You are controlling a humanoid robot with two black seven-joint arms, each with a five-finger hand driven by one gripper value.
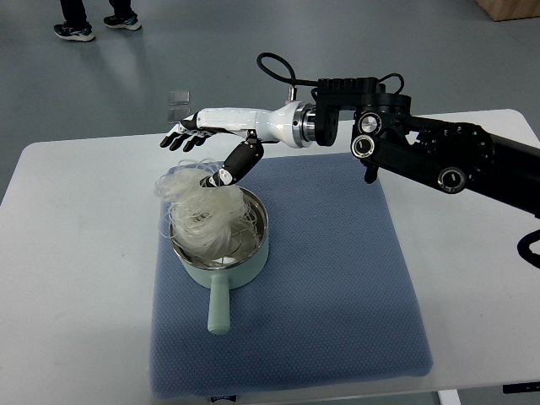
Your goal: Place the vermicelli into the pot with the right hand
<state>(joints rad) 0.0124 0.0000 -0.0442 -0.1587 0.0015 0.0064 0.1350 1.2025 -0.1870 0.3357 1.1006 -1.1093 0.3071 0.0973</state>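
The right hand (202,135) hovers with fingers spread and empty above the far rim of a pale green pot (221,253), where the vermicelli (207,215) sits heaped, spilling over the left edge, on a blue mat (337,287) covering the white tabletop (76,253).

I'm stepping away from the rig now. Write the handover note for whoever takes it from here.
Right robot hand: open, fingers spread, holding nothing, above the pot's far rim. Its thumb points down toward the noodles.
Left robot hand: not in view.
Vermicelli: mostly piled in the pot, but a clump hangs over the far-left rim.
Pot: on the blue mat, handle pointing toward the robot.
Done: vermicelli delivered and released.
Left: probably tuck the overhanging strands in, then pull the arm back.
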